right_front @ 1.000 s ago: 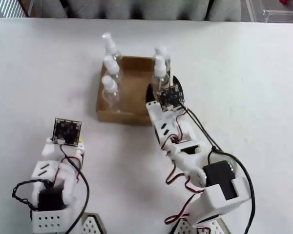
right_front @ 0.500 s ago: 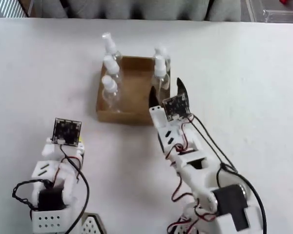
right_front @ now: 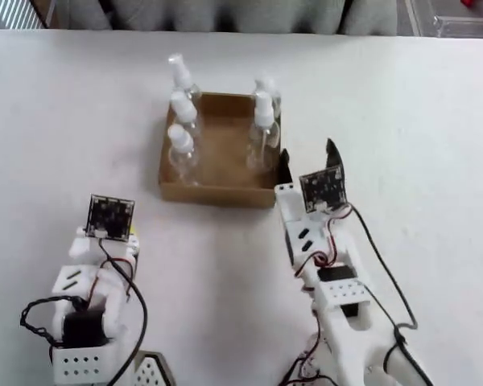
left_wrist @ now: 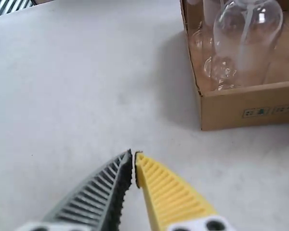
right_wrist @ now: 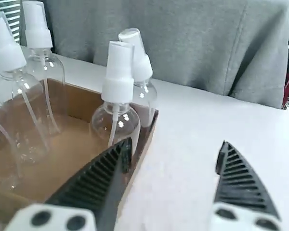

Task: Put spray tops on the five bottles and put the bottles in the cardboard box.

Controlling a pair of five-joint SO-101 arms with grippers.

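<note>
The white worktop carries the cardboard box at its middle, with the two arms on the near side of it. The left arm sits folded well apart from the box, and its wrist view shows the left tool pinched closed with nothing between the jaws, low over bare worktop. The right tool stands just beside the box's near right corner, jaws spread wide and empty, one jaw close to the cardboard wall.

Five clear bottles are grouped at the box, three along one side and two along the other. Each wears a white spray top, so the capping part looks finished. The nearer bottles plainly stand on the box floor. The farthest one on each side may be inside the far wall or just behind it; the high view leaves that unclear.

In my judgement the task is at its last step or already done. The next move calls for checking those two far bottles. If either is outside, the open right tool is nearest to lift it in by the neck; otherwise it needs to back off without clipping the box corner.
</note>
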